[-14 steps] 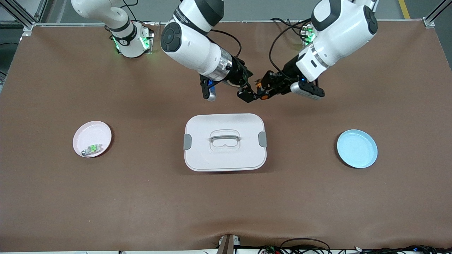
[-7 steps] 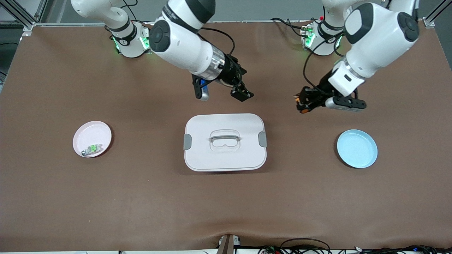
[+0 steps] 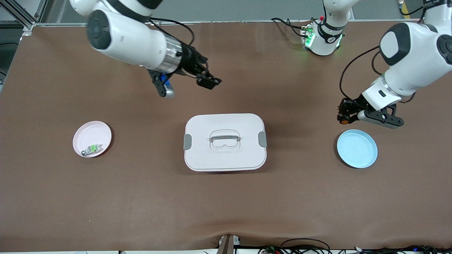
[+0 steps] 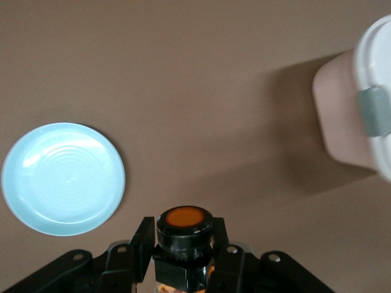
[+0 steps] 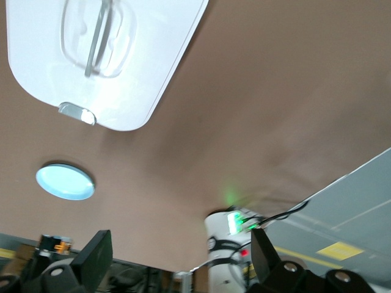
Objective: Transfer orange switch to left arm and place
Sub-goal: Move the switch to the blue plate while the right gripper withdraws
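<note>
A brown surface [image 3: 226, 204] spread wide beneath me, a grey floor showing past its edge by my bases. The white box [image 3: 225, 141] sat at its middle, a pink plate [image 3: 92, 138] toward my right arm's end and a blue plate [image 3: 357, 148] toward my left arm's. My right gripper [image 3: 208, 82] hung over bare surface, fingers spread wide and holding nothing. My left gripper [image 3: 344, 114] hovered just beside the blue plate, fingers clamped on the orange switch [image 4: 184, 227], cap outward.
</note>
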